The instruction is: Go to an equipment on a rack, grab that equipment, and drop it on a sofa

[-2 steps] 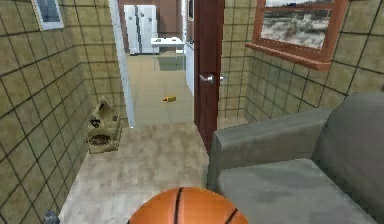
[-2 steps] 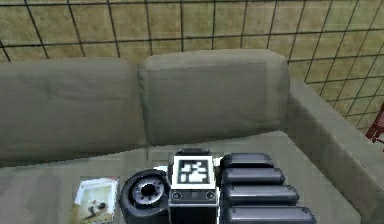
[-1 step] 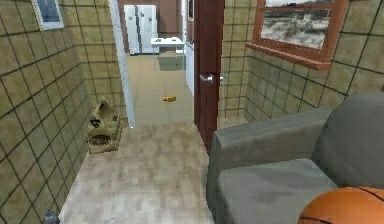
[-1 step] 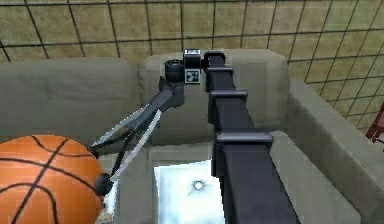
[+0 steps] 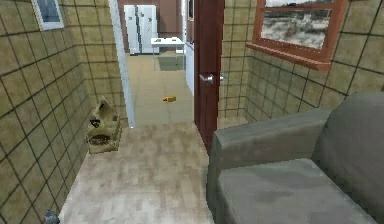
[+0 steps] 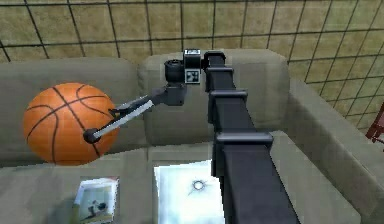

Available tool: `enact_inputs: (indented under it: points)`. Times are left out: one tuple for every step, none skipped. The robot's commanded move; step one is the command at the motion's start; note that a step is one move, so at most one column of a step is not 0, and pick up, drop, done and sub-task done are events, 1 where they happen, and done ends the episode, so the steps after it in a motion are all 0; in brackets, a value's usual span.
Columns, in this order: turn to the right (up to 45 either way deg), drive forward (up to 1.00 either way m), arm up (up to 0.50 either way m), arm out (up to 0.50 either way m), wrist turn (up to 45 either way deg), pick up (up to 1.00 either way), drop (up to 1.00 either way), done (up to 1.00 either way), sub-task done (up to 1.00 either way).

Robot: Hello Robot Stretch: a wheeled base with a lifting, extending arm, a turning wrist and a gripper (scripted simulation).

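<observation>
**Basketball at the fingertips, above the sofa seat**

The dark arm [image 6: 240, 140] reaches out across the sofa [image 6: 330, 125]. At its far end the gripper [image 6: 98, 131] slants down toward the arm side view's left, and its tips meet the lower edge of the basketball [image 6: 50, 110]. The ball is round, so it has no long axis. It sits low in front of the backrest. I cannot tell whether it hangs held or rests on the cushion, nor how the jaws stand. A leaflet [image 6: 97, 196] and a white sheet [image 6: 188, 190] lie on the seat. By the forward view's left wall a tan box [image 5: 103, 128] holds something dark and unclear.

Soft even indoor light, moderately bright, faint shadows
</observation>
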Motion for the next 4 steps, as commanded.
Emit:
enact_inputs:
  points:
    - [0.0,0.0,0.0,0.0,45.0,0.0,0.0,0.0,0.0]
    - [0.0,0.0,0.0,0.0,12.0,0.0,0.0,0.0,0.0]
    - [0.0,0.0,-0.24,0.0,0.0,0.0,0.0,0.0,0.0]
    - [0.0,0.0,-0.32,0.0,0.0,0.0,0.0,0.0,0.0]
